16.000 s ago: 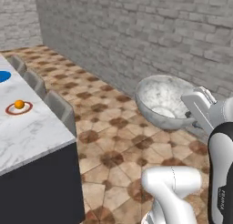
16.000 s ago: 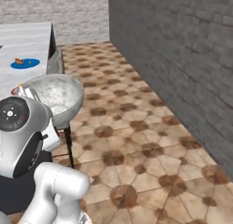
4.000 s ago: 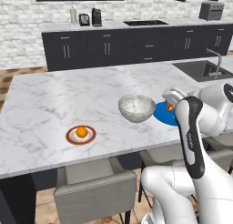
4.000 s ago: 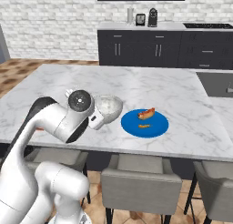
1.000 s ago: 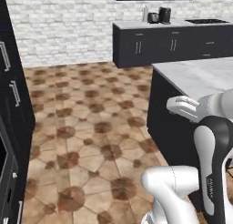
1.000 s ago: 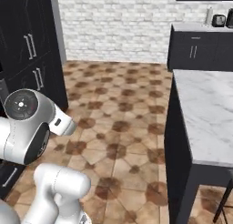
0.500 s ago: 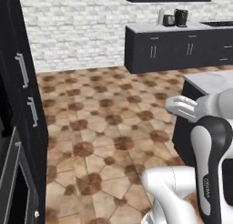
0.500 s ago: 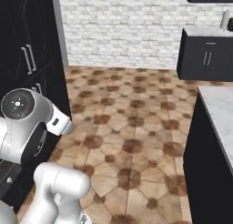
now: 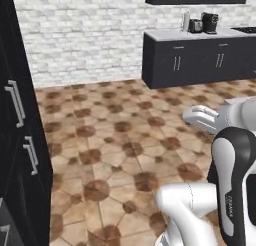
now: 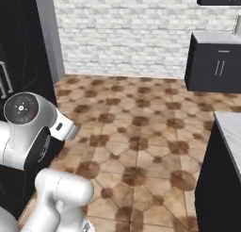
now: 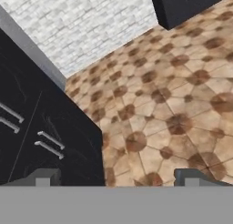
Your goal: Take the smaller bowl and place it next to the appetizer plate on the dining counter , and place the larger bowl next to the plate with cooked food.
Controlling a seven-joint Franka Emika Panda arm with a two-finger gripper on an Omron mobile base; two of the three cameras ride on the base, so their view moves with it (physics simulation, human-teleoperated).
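My gripper [image 11: 117,177] is open, its two dark fingertips [image 11: 43,177] wide apart with nothing between them, over patterned floor tiles. In the left base view the white hand of the gripper [image 9: 194,117] hangs at mid right, pointing left over the floor. A corner of the dining counter [image 10: 230,127], marble top on dark sides, sits at the right edge of the right base view. The smaller bowl, the larger bowl, the appetizer plate and the plate with cooked food are out of view.
Tall black cabinets with silver handles [image 9: 20,140] [image 11: 41,127] stand close on the left. A back counter with black cabinets [image 9: 200,60] carries a coffee machine [image 9: 210,22] against the white brick wall. Open brown tiled floor [image 10: 136,127] lies ahead.
The whole scene has swung sideways as the base turns: the dining counter slid off to the right and the black cabinets came in at left. The gripper is now open and empty.
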